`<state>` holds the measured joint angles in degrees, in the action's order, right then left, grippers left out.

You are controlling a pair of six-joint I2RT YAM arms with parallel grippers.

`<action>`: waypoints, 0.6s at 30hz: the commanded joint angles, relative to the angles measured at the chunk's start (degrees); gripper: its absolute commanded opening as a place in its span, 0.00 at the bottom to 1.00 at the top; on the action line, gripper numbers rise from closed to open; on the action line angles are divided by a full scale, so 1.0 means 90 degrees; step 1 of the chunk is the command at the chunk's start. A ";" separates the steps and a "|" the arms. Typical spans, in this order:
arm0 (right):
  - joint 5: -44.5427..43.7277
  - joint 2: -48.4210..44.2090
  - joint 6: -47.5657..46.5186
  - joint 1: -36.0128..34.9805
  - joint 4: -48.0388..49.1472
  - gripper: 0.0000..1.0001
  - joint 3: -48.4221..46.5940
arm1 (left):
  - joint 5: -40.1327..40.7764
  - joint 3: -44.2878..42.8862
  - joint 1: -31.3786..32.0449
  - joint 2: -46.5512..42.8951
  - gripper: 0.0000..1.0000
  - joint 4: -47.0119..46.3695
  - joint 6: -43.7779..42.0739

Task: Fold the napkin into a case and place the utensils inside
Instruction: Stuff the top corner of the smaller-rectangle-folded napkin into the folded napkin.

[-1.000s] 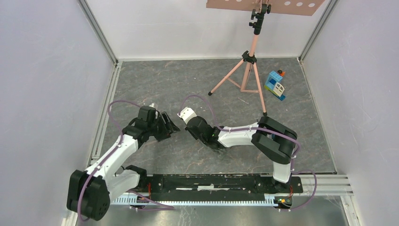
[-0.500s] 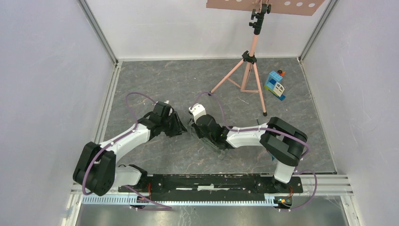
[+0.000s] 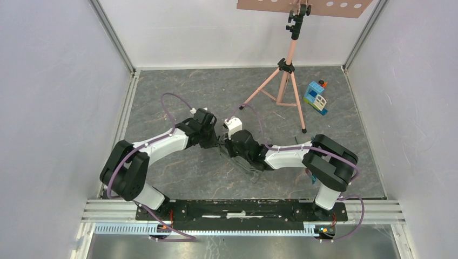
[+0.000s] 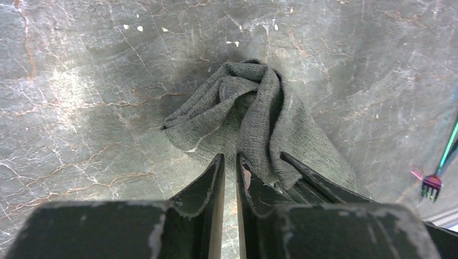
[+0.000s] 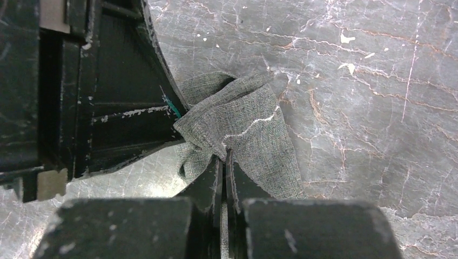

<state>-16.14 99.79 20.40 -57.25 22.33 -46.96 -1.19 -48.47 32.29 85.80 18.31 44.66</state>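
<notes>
Plainly, the job is partway along. The napkin (image 4: 243,118) is a folded, narrow strip on the floor (image 4: 81,81), with its layers lifted at one end and no pocket to be seen.

The right claw (image 5: 222,162) is clenched on a ridge of the cloth, its jaws pressed together with the fabric rising straight out from between the tips and fanning away ahead of them.

The left claw (image 4: 229,162) faces it from the other side, and the napkin lies just ahead of its tips and touches them. Its jaws are drawn nearly together with only a thin slit between. I cannot tell whether they pinch any cloth.

Off to the right of the left claw, well apart from the napkin, a fork (image 4: 432,186) with a teal handle lies on the floor. No other utensil shows clearly.

I judge that part of it remains to be done: opening the folded cloth as a case, then slipping the cutlery inside.
</notes>
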 commanded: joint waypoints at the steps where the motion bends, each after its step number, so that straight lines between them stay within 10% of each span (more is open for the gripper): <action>1: 0.0362 -0.0279 0.0441 0.0190 0.0469 0.00 0.0233 | 0.0522 -0.0362 0.0094 0.0249 0.19 0.0252 -0.0093; 18: 0.1036 -0.0312 0.0950 0.0546 0.1102 0.00 0.0705 | 0.1050 -0.0578 0.0448 0.0491 0.34 0.0374 0.0101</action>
<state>-8.29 98.83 27.81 -52.71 29.54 -41.25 4.82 -50.37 35.14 88.79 21.08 44.71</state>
